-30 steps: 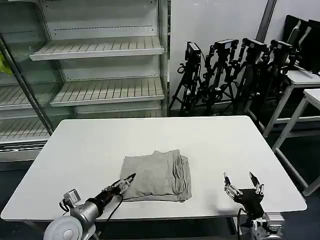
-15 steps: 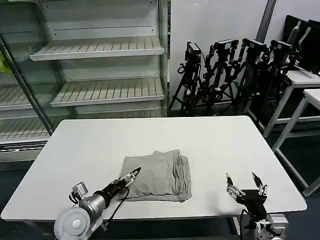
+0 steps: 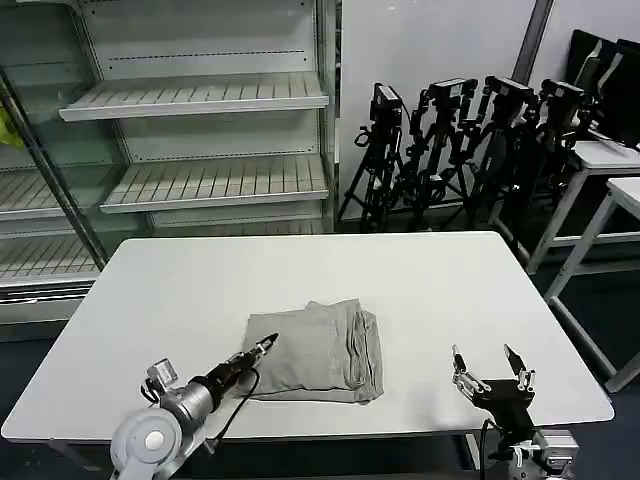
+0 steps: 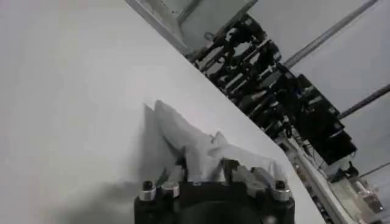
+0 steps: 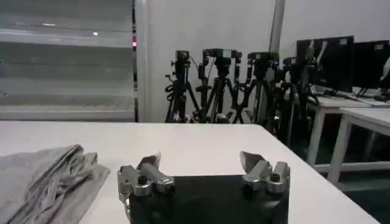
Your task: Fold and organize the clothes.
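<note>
A light grey shirt (image 3: 322, 348) lies folded in a rough rectangle near the table's front middle, its layered edges facing right. My left gripper (image 3: 263, 346) reaches in low from the front left and is shut on the shirt's left edge. In the left wrist view the cloth (image 4: 198, 143) rises between the fingers (image 4: 182, 169). My right gripper (image 3: 490, 364) hovers open over the front right of the table, apart from the shirt, nothing between its fingers. The right wrist view shows the shirt (image 5: 46, 176) off to one side of that gripper (image 5: 201, 165).
The white table (image 3: 420, 280) has bare room behind and on both sides of the shirt. A metal shelf unit (image 3: 200, 100) stands behind it at the left. Black tripods (image 3: 470, 130) and more white tables (image 3: 612, 165) are at the back right.
My left gripper slid forward to the shirt's left edge and its fingers closed there. The right gripper barely moved.
</note>
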Controlling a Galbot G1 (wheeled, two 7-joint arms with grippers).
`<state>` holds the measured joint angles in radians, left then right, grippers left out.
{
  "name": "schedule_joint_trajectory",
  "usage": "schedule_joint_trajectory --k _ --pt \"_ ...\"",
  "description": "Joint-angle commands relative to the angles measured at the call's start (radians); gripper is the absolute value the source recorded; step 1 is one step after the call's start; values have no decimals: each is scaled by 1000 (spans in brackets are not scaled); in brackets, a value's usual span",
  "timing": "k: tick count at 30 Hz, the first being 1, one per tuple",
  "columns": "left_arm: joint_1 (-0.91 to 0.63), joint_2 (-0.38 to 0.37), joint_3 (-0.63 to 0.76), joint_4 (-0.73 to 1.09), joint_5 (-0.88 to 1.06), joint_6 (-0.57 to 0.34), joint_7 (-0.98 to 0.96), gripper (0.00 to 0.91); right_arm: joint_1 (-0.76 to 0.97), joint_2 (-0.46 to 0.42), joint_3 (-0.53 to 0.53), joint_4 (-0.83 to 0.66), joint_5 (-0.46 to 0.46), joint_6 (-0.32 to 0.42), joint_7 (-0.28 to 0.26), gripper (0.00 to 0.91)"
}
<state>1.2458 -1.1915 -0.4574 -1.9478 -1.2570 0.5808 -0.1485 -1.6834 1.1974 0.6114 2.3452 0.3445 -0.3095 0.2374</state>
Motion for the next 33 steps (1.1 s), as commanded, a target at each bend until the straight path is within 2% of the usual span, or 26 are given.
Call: schedule_joint_trajectory --k 1,9,14,17,23,27,30,33 --pt "1 -14 -14 -10 -23 -2 -9 20 -3 2 2 6 -1 0 0 907" --pt "25 -35 -45 -28 -45 -2 -14 20 -11 6 10 26 -1 0 1 907" --pt "59 -1 -106 -50 -59 -1 -18 20 -9 10 5 30 -1 0 0 907" --pt "91 57 -223 -61 -97 0 -25 20 5 10 -3 26 0 1 0 907" --pt "208 265 -558 -33 -118 2 -2 20 46 2 -29 5 9 1 -2 907" --pt "269 362 -741 -26 -119 2 19 20 86 -7 -48 -17 25 0 -2 907" --pt "269 424 -811 -35 -151 3 14 20 113 -14 -57 -27 39 -1 -3 907" --pt "254 457 -787 -91 -153 3 7 20 119 -18 -57 -30 44 -2 -3 907"
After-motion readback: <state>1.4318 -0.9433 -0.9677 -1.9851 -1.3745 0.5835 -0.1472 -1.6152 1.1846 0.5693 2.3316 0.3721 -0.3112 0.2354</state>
